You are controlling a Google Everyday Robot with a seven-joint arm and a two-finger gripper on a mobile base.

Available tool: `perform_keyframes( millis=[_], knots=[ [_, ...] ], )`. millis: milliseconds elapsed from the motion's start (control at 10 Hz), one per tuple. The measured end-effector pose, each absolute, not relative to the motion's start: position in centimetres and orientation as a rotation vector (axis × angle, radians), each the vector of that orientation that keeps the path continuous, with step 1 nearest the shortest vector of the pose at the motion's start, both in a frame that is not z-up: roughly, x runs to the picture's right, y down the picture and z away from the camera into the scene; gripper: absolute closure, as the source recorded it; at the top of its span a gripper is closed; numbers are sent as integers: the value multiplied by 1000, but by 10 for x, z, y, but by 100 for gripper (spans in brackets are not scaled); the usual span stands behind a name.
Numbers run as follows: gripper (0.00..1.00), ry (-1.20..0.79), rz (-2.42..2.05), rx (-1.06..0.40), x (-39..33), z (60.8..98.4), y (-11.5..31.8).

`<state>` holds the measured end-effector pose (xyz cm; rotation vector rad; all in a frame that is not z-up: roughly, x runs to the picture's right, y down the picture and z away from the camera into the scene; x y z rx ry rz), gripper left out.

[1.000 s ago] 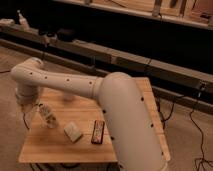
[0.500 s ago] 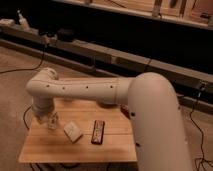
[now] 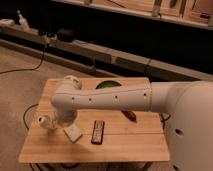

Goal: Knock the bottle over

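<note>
Bottle (image 3: 42, 121) stands near the left edge of the wooden table (image 3: 125, 145), its pale round cap showing, and as far as I can see it is not yet on its side. The arm (image 3: 105, 98) reaches across from the right, bends at its elbow and drops beside the bottle. The gripper (image 3: 53, 123) sits at that low end, just beside or touching the bottle and mostly hidden by the wrist. I cannot tell whether it is open or closed.

To tip it well, I'd say the push should land high, near the cap, and run sideways towards the table's left edge. A low shove would likely just slide it. It should be gentle enough that the bottle stays on the table.

The white block (image 3: 72, 133) lies just right of the wrist. A green bowl (image 3: 106, 84) sits at the back, half hidden by the arm, its contents out of sight. A dark bar (image 3: 98, 132) lies further right.
</note>
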<state>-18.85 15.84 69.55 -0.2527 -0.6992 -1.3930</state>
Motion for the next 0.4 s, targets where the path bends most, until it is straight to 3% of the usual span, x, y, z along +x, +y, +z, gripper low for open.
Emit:
perform_keyframes(
  millis=[400],
  knots=[
    [97, -656, -1190, -171, -194, 694, 130]
  ],
)
